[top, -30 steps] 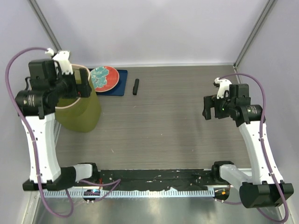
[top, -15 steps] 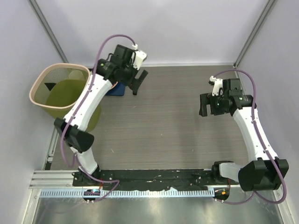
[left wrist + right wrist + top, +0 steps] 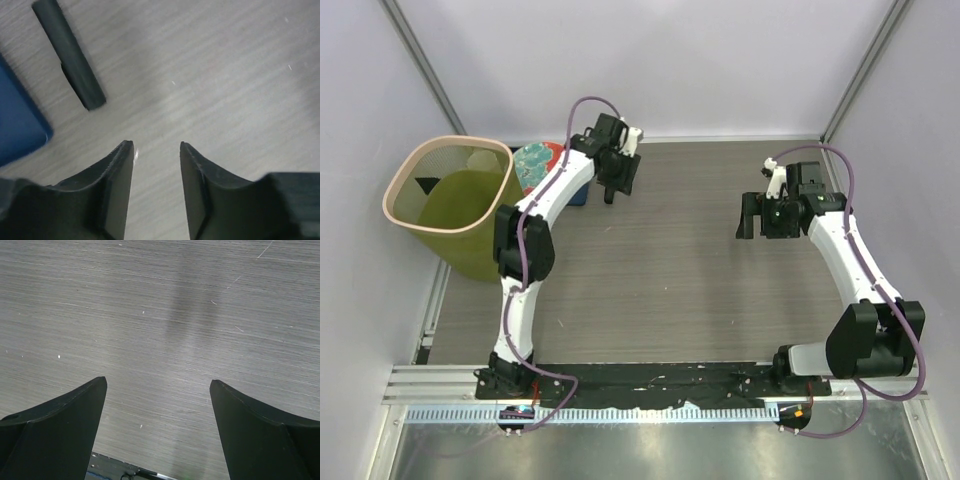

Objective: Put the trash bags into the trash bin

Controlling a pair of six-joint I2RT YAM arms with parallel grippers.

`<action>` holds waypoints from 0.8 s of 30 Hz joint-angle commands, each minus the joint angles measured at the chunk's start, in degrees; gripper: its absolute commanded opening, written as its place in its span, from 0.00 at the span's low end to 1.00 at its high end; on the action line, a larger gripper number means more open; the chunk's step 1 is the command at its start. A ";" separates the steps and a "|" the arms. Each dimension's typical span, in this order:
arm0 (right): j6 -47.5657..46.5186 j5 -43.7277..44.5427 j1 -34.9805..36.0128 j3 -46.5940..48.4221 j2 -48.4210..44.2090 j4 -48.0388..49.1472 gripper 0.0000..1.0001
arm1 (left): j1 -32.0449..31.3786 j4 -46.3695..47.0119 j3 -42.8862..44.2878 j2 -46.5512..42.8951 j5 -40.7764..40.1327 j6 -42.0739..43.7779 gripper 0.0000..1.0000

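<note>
Pickup approach, bag ungripped

Right gripper is held wide over wood-grain table. Left gripper, narrow and empty, is poised just short of the trash bags, a tight dark roll beside the blue mat. Realignment over it is judged necessary. The trash bin, translucent olive, stands well apart.
</note>
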 commanded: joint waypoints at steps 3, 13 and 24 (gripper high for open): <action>2.58 -2.00 -0.14 -0.65 -0.37 3.74 0.91 | 10.15 12.57 4.51 7.02 10.67 -11.33 0.37; 3.10 -3.05 -0.22 0.23 0.68 3.74 0.90 | 12.53 10.55 10.66 15.91 6.27 -9.57 0.22; 3.19 -3.14 -0.22 0.49 1.39 3.65 0.90 | 12.35 10.81 14.52 20.83 6.63 -9.04 0.25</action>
